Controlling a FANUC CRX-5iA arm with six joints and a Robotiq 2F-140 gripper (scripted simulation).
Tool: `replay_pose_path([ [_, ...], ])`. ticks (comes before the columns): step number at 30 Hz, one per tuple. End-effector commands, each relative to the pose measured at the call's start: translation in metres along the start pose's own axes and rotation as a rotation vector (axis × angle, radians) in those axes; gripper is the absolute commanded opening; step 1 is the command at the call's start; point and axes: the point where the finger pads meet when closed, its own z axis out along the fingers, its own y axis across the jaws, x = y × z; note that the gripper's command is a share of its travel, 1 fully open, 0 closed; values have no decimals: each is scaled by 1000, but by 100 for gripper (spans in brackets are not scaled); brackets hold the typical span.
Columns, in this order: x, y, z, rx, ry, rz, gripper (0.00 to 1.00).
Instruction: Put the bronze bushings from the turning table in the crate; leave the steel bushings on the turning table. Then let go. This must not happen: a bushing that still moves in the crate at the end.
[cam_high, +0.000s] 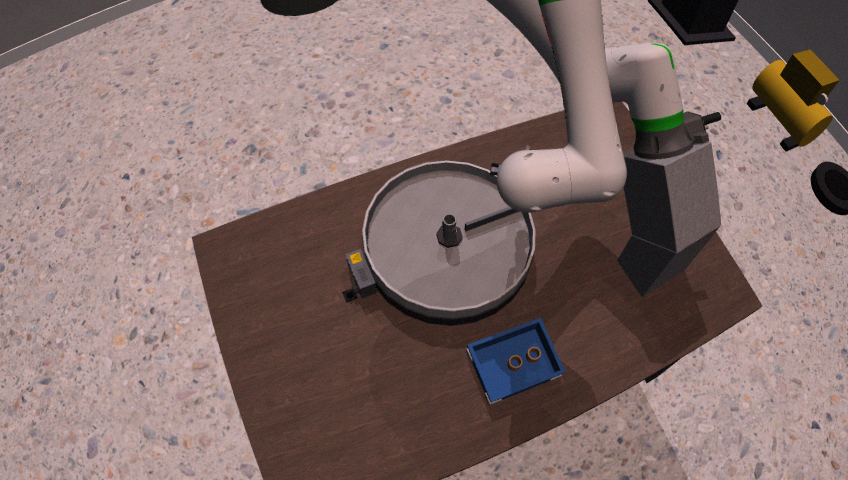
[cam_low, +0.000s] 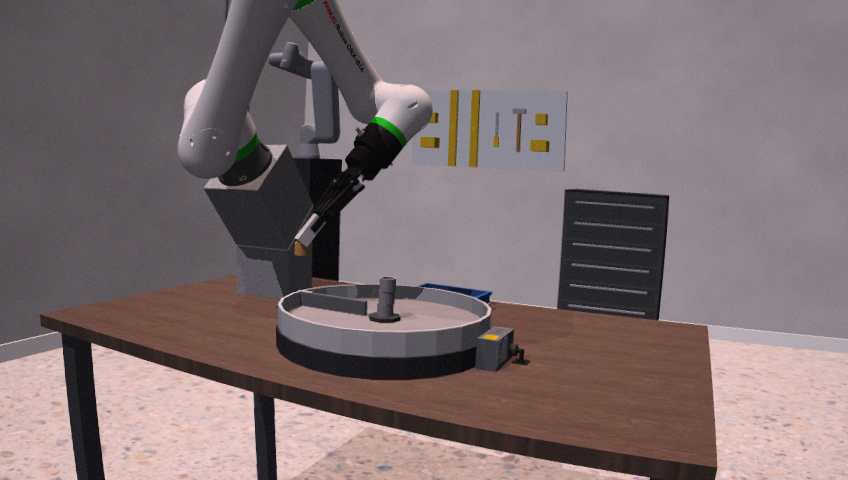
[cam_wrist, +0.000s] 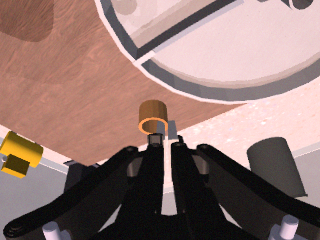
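Observation:
My gripper (cam_low: 301, 240) (cam_wrist: 166, 132) is shut on the wall of a bronze bushing (cam_low: 301, 250) (cam_wrist: 152, 109), with one fingertip inside its bore. It holds the bushing in the air, above the rim of the turning table (cam_high: 410, 255) (cam_low: 380, 343) (cam_wrist: 210, 93) on the robot's side. In the top view the arm hides the gripper and this bushing. One bronze bushing (cam_high: 509, 364) and another bronze bushing (cam_high: 528, 356) stand side by side in the blue crate (cam_high: 491, 383) (cam_low: 483, 297). I see no steel bushing; the arm covers part of the turning table in the top view.
A post (cam_high: 449, 228) (cam_low: 386, 297) rises at the turning table's centre. A dark bar (cam_high: 489, 220) (cam_low: 333, 303) (cam_wrist: 185, 30) runs from near it to the raised rim. A grey motor box (cam_high: 361, 274) (cam_low: 493, 350) sits against the outside. The robot's pedestal (cam_high: 681, 196) (cam_low: 261, 214) stands at the table's end.

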Motion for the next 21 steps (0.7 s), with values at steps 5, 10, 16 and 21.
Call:
replay_pose_path([
  [5,0,0,0,0,0,0,0],
  [10,0,0,0,0,0,0,0],
  [16,0,0,0,0,0,0,0],
  [21,1,0,-1,0,0,0,0],
])
